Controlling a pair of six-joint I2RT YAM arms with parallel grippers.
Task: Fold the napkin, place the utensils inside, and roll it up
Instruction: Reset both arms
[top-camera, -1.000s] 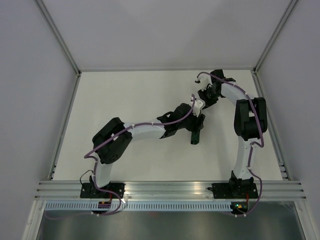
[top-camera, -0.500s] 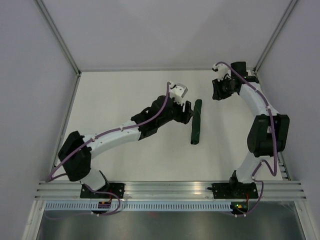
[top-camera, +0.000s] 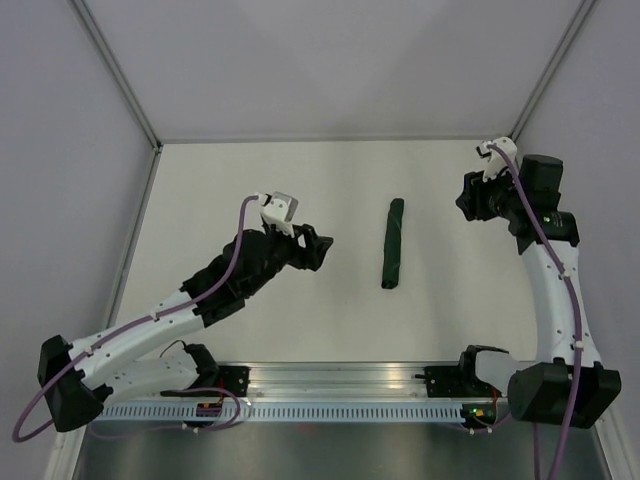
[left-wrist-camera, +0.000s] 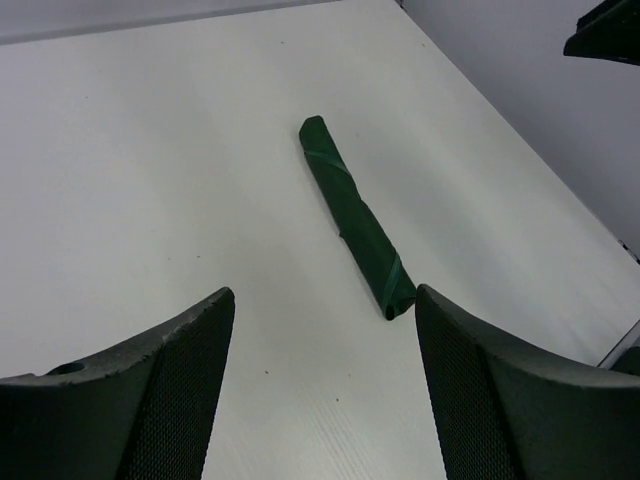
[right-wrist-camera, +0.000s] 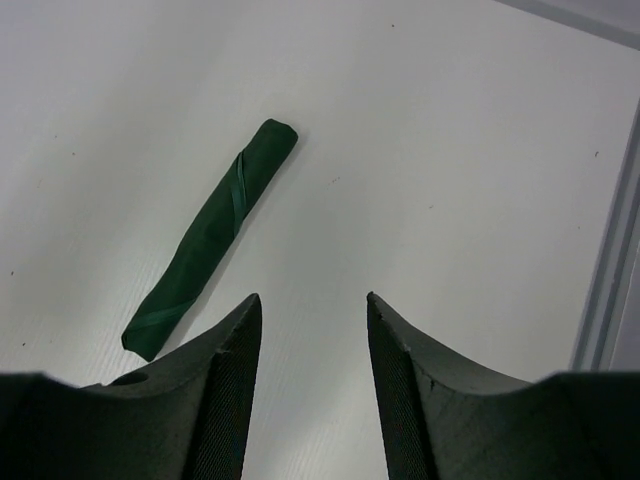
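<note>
The napkin (top-camera: 393, 243) is a tight dark green roll, its inside hidden. Left fingers (left-wrist-camera: 170, 390) and right fingers (right-wrist-camera: 225, 390) flank it, the left spread wide, the right part open.

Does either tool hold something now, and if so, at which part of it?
Nothing is held. The left tool and the right tool are open and empty; the rolled napkin lies on the table, apart from both.
</note>
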